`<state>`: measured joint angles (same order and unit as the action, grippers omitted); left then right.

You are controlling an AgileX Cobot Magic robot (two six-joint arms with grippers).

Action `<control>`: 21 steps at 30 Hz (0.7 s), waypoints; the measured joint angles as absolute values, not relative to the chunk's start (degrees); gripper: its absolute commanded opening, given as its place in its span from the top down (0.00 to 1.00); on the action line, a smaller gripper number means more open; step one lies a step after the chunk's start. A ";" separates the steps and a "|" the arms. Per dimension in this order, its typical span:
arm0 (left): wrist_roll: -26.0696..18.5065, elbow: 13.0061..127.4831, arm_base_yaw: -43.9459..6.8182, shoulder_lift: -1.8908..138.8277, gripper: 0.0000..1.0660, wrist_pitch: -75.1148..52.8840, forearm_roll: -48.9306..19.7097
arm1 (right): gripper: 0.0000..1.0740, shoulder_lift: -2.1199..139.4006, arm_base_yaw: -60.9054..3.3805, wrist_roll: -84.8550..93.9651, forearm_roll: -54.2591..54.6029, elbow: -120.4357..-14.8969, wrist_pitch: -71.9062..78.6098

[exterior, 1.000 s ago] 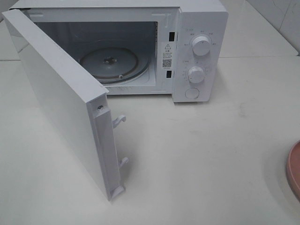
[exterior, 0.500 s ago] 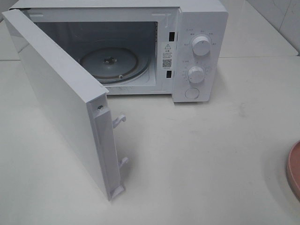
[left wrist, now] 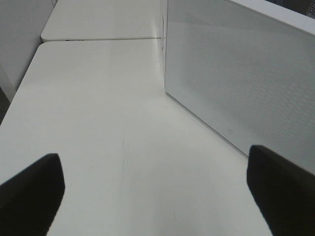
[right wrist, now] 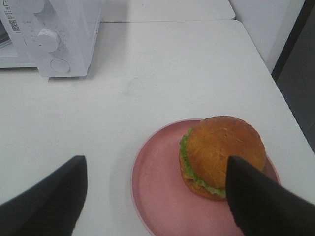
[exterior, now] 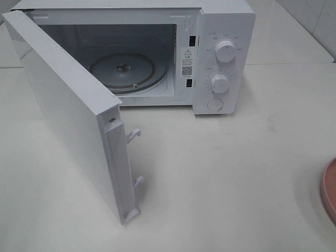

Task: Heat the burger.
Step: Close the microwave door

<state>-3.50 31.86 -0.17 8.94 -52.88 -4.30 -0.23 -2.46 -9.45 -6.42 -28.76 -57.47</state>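
In the right wrist view the burger (right wrist: 224, 155), with a golden-brown bun over green lettuce, sits on a pink plate (right wrist: 157, 182). My right gripper (right wrist: 155, 194) hovers open above the plate, one dark finger (right wrist: 256, 201) overlapping the burger's edge in the picture, nothing held. The white microwave (exterior: 223, 52) stands at the back with its door (exterior: 68, 105) swung wide open and the glass turntable (exterior: 123, 71) bare. My left gripper (left wrist: 152, 191) is open over the table beside the door's outer face (left wrist: 246, 83), holding nothing. Neither gripper appears in the high view.
Only the plate's rim (exterior: 329, 189) shows at the right edge of the high view. Two knobs (exterior: 226, 51) and a round button (exterior: 215, 104) sit on the microwave's panel. Door latch hooks (exterior: 134, 135) stick out toward the table middle. The table edge (right wrist: 285, 103) runs near the plate.
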 measured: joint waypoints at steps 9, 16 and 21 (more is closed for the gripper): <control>-2.52 31.91 -0.17 19.37 0.53 -43.14 -5.16 | 0.30 -0.23 -2.46 -9.40 -6.42 -28.76 -57.47; -2.52 31.91 -0.17 34.95 0.98 -33.98 -4.24 | 0.30 -0.23 -2.46 -9.40 -6.42 -28.76 -57.47; -2.52 31.91 -0.17 44.00 1.00 -28.71 -4.24 | 0.30 -0.23 -2.46 -9.40 -6.42 -28.76 -57.47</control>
<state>-2.52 31.91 -0.17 44.00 -28.71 -4.24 -0.23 -2.46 -9.40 -6.42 -28.76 -57.47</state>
